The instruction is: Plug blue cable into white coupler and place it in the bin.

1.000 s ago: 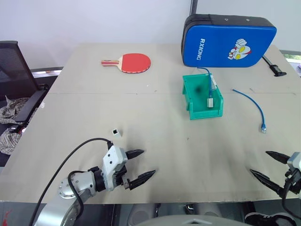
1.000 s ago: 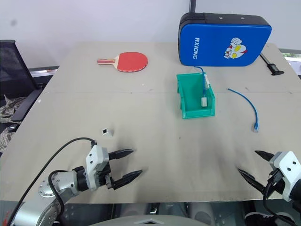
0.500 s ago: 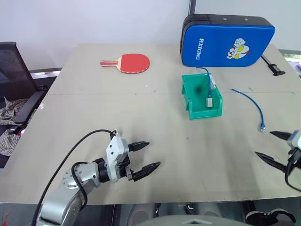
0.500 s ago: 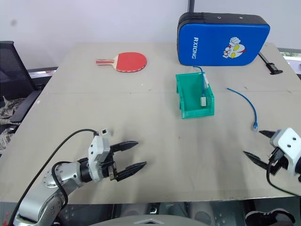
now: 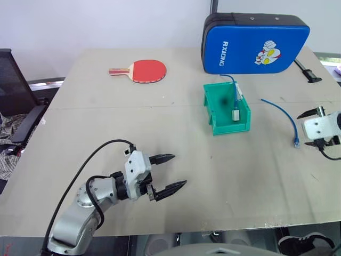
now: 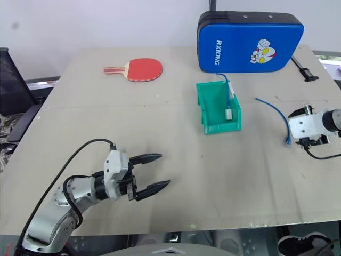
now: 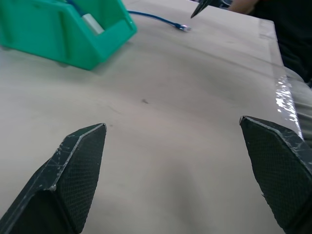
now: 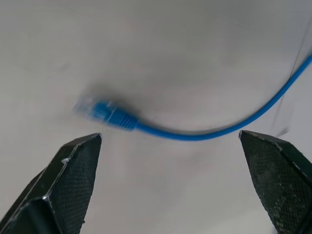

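Note:
The blue cable (image 5: 287,118) lies loose on the table to the right of the bin (image 5: 231,128), its clear plug end (image 8: 97,111) nearest me. My right gripper (image 6: 299,129) hangs open just above that plug end, pointing down, its fingers apart on either side of the cable (image 8: 195,135) without touching it. My left gripper (image 5: 179,169) is open and empty, low over the near left of the table. A small white block, the white coupler (image 5: 127,152), peeks out behind its wrist. The green bin holds another blue cable plugged into a greyish coupler (image 5: 235,113).
A big blue padded case (image 5: 256,42) stands behind the bin. A red paddle (image 5: 146,70) lies at the far left of the table. A black chair (image 5: 13,90) stands off the table's left side. The left wrist view shows the bin (image 7: 58,34).
My right gripper has swung from the table's near right edge forward to above the cable's plug end and turned downward. My left gripper has risen slightly. Both stayed open.

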`<action>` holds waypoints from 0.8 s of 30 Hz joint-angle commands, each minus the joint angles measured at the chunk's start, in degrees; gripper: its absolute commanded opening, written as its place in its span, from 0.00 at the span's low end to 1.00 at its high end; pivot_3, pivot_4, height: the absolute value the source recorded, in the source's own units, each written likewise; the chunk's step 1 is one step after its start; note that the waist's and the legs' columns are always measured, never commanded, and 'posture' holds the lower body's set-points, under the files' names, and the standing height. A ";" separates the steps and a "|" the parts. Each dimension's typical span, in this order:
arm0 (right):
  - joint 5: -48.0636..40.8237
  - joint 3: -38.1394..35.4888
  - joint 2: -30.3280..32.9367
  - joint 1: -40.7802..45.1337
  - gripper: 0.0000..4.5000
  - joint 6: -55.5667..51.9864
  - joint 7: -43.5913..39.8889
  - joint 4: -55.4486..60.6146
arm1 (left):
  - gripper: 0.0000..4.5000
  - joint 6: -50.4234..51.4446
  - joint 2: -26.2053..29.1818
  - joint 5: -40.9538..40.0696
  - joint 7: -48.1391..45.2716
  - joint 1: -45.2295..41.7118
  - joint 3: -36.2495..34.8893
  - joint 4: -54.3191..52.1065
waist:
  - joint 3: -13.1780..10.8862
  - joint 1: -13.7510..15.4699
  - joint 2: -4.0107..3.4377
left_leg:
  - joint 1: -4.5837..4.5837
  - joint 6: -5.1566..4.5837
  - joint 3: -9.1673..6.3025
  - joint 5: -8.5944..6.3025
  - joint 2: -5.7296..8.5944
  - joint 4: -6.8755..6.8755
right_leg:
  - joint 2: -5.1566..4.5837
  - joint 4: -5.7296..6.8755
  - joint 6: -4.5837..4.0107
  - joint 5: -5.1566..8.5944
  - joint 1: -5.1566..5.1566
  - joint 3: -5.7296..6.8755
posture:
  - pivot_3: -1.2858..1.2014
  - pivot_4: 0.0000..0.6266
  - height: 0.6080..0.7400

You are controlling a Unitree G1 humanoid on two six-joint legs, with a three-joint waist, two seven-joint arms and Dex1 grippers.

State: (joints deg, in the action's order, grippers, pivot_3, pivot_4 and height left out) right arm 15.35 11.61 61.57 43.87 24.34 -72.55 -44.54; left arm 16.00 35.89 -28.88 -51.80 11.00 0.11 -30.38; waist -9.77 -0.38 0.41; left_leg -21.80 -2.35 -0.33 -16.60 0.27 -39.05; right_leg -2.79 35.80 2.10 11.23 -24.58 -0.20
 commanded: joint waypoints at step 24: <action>-20.80 -39.16 -29.80 -28.14 0.47 -96.46 45.94 57.31 | 1.00 1.81 0.48 -0.84 2.19 -1.79 -0.27 -2.69 | 0.18 0.86 -0.22 | 0.03 -0.16 0.06 -0.10 0.13 -0.15 | 0.08 0.14 0.21 -0.12 0.01 -0.03 | 0.52 0.24 1.00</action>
State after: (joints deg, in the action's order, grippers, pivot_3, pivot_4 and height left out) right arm -4.99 -26.47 31.93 16.20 -71.37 -28.11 10.84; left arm 18.32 36.15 -29.39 -49.12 9.32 0.06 -32.40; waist -9.59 0.47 0.19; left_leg -21.77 -2.51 -0.28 -16.70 0.40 -39.20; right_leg -2.70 35.94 2.33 11.10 -24.57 -0.22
